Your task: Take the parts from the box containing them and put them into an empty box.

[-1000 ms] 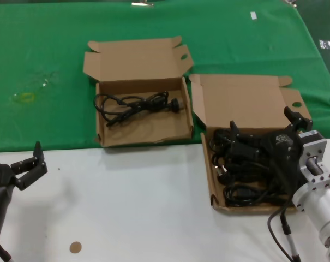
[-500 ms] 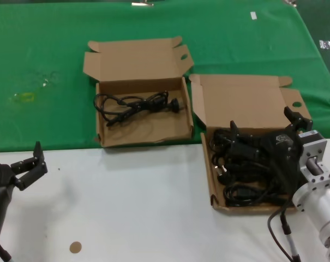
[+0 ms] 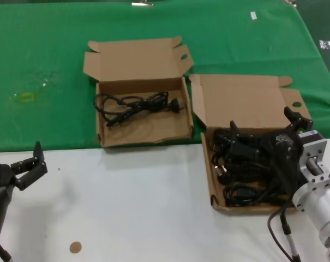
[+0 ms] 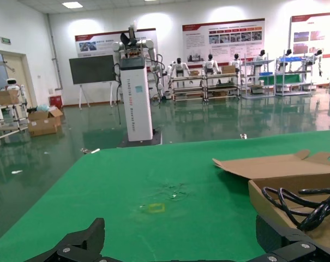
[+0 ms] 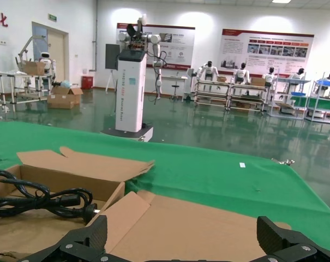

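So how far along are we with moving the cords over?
One power cord already lies in the box on the green cloth. The right tool hangs open over the pile of cords in the box at the table edge, gripping nothing yet. That pile is what remains. The left tool waits open over the white table.

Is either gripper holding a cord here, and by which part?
Nothing held. Right gripper is open over the parts; left gripper is open over the table.
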